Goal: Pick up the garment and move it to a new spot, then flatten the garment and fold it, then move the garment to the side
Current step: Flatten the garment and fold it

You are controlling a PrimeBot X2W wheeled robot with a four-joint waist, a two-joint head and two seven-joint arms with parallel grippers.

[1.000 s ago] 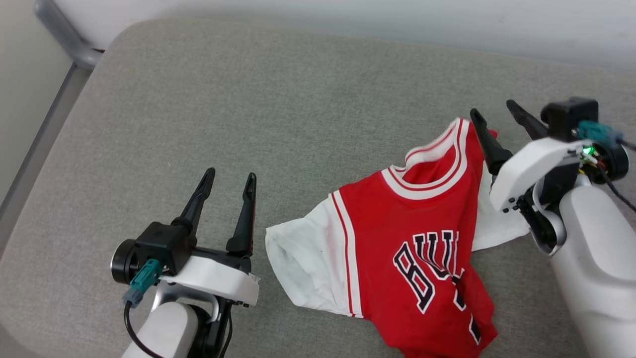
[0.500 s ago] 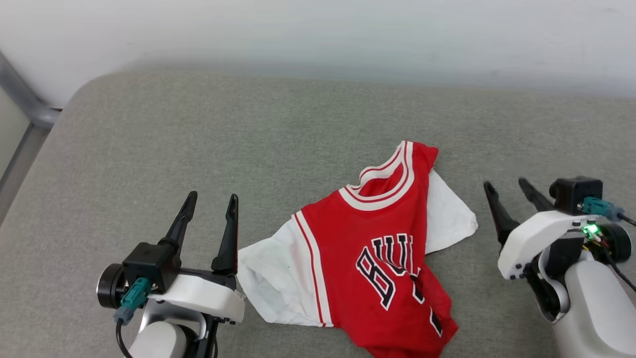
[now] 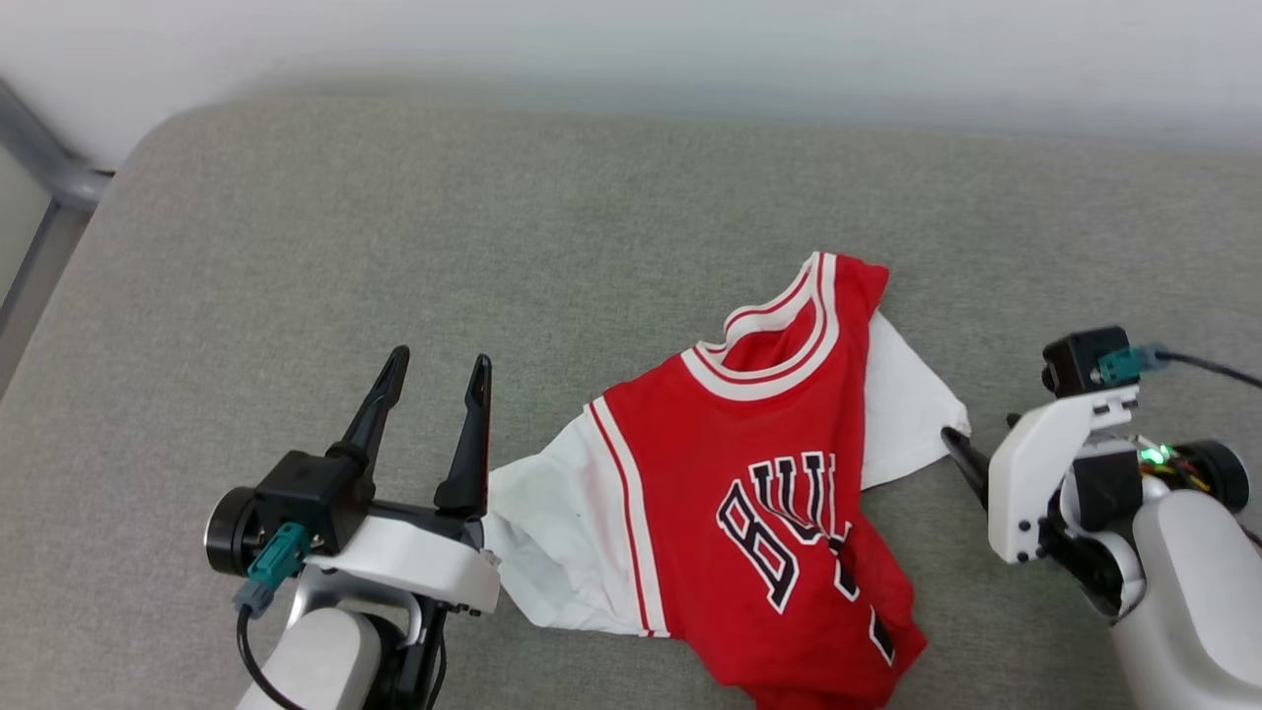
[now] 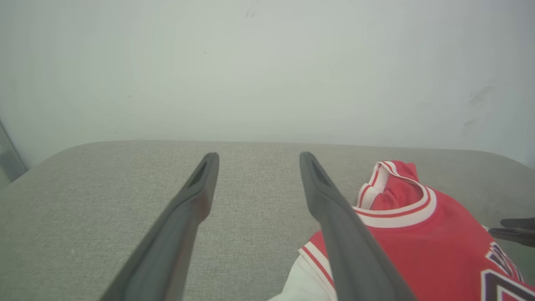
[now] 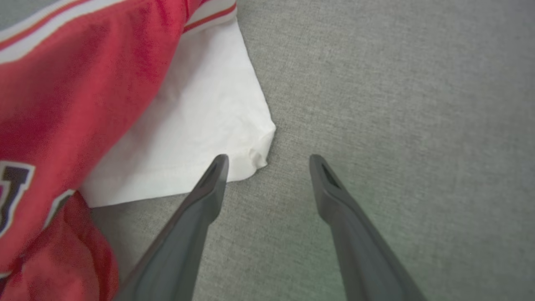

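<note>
garment [image 3: 749, 513] lies crumpled on grey fabric surface [image 3: 394, 217]: red jersey, white sleeves, red-white striped collar trim, black white-outlined lettering partly lost in a fold. left claw [image 3: 440, 355] wide open, empty, just beside one sleeve. right claw [image 5: 268, 156] wide open, empty, fingertip [image 5: 219, 163] at other sleeve's corner

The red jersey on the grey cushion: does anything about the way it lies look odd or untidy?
Yes. The red sports jersey with white sleeves lies askew and rumpled on the grey fabric surface: its lower part is bunched, and folds hide part of the black lettering. I see no tear.
</note>
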